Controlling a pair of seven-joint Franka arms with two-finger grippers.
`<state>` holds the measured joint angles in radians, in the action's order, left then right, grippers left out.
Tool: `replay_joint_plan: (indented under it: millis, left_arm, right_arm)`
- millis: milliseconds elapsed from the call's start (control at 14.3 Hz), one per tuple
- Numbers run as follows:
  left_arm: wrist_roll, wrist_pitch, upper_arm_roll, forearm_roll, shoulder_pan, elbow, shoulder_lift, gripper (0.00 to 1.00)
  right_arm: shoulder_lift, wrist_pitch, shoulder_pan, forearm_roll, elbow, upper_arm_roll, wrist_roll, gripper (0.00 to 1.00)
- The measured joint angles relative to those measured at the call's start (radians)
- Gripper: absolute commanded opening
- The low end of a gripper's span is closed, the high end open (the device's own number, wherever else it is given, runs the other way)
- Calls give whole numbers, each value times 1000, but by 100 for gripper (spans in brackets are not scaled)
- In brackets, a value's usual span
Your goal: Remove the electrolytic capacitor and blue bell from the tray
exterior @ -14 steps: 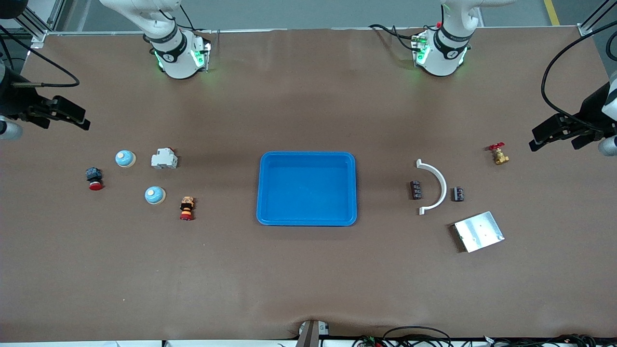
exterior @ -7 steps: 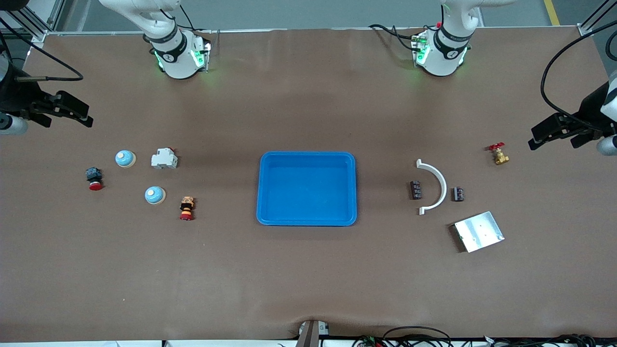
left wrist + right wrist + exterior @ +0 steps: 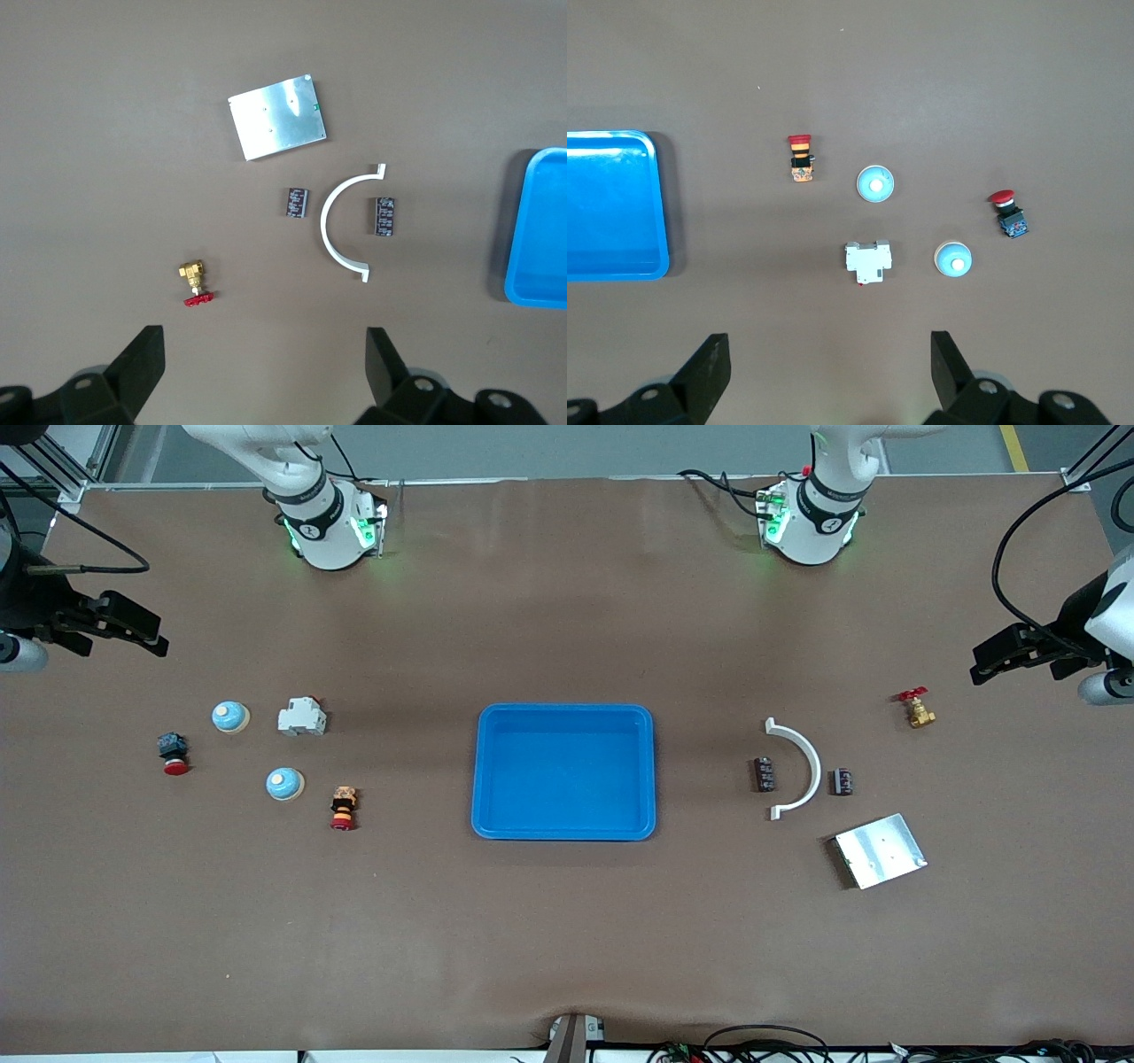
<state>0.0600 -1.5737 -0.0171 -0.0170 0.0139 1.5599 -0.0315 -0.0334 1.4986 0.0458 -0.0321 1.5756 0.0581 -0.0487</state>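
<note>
Two light blue bells [image 3: 230,716] [image 3: 285,783] sit on the table toward the right arm's end; the right wrist view shows both bells [image 3: 875,183] [image 3: 953,259]. Two small dark capacitors [image 3: 765,774] [image 3: 842,782] lie toward the left arm's end, one on each side of a white arc, and both capacitors [image 3: 297,202] [image 3: 385,217] show in the left wrist view. My right gripper [image 3: 158,640] [image 3: 830,367] hangs open and empty over bare table at its end. My left gripper [image 3: 976,671] [image 3: 264,363] is open and empty too, over the table near a brass valve.
A blue tray [image 3: 483,779] stands mid-table. Near the bells are a white breaker [image 3: 302,717], a red push button [image 3: 174,754] and a stacked button [image 3: 343,807]. Near the capacitors are the white arc [image 3: 804,766], a metal plate [image 3: 880,851] and the brass valve [image 3: 918,708].
The left gripper has drifted a little and the right has stayed in place, both still open. Nothing on the table has moved.
</note>
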Motion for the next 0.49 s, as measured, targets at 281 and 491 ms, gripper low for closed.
replay_joint_plan:
  millis: [281, 491]
  left_arm:
    - [-13, 0, 0, 0, 0, 0, 0, 100]
    - [-14, 1, 0, 0, 0, 0, 0, 100]
  right_arm:
    - [0, 0, 0, 0, -6, -1, 0, 100]
    - [0, 0, 0, 0, -7, -2, 0, 100]
